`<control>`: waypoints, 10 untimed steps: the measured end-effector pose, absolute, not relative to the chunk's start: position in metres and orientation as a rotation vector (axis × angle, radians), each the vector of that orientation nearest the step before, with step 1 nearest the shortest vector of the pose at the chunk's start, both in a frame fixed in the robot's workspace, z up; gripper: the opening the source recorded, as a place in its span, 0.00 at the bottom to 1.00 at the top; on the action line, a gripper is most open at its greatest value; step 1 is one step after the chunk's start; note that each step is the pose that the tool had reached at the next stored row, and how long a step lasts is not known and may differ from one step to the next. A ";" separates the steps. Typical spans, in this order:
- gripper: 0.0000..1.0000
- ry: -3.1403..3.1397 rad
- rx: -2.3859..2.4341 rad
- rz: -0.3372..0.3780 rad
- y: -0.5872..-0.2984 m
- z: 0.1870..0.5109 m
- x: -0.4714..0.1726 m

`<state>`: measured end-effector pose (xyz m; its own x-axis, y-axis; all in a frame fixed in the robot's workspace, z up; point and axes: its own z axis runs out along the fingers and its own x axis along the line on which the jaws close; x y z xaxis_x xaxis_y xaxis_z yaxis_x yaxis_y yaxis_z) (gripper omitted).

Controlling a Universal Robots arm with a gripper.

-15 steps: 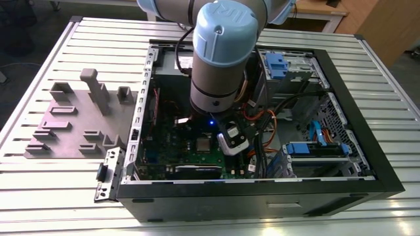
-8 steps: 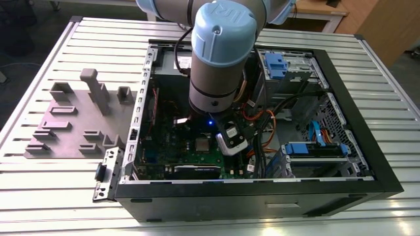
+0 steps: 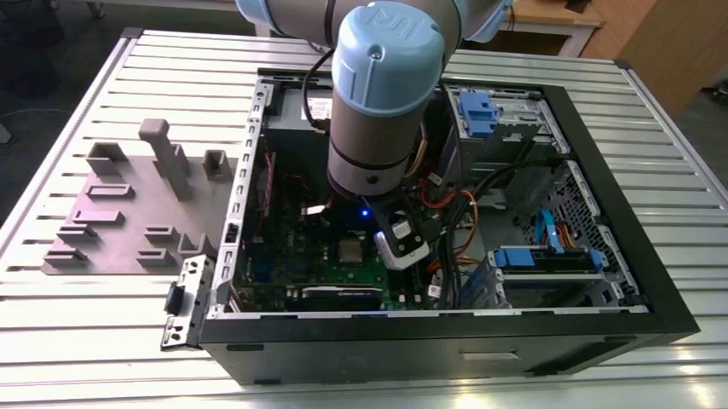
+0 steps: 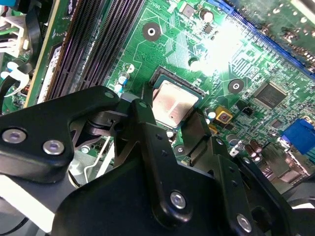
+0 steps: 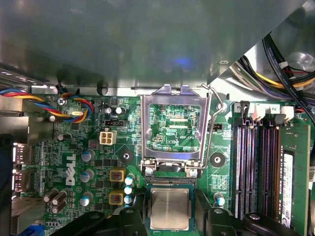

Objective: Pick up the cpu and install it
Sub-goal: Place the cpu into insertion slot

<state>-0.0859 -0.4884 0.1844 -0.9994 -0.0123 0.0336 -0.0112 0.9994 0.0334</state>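
The cpu [image 5: 170,209] lies flat in its socket on the green mobo [image 5: 69,147], silver top up, square to the socket's edges. It sits between the fingers [image 5: 133,223] of the gripper [image 5: 171,219], which are only part open, one on each side. In the first wrist view no strip of socket rim shows btwn each cpu edge and the finger next to it, so the cpu is clamped. Second wrist view agrees: cpu [image 4: 172,102] framed by the dark rim, gripper [image 4: 170,112] tips against the cpu's sides. Sideways room is tight.

Just past the fingertips the socket frame [image 5: 143,128] is raised open, wire lever [image 5: 209,128] up alongside it. The frame's hinge edge is just beside the socket's far edge. Outside one finger a row of small caps [image 5: 129,189] sits near, w/ little clearance. Outside the other finger there's some bare board, then the long memory slots [image 5: 256,167], well apart. Beyond the frame is the grey case wall [image 5: 147,39].

Exterior view: arm [image 3: 381,94] reaches down into the open pc case [image 3: 637,281].
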 end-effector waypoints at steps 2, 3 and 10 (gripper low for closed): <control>0.47 -3.107 0.018 -0.052 -0.488 0.184 -0.086; 0.47 -3.107 0.018 -0.052 -0.488 0.184 -0.086; 0.47 -3.108 0.018 -0.055 -0.488 0.190 -0.086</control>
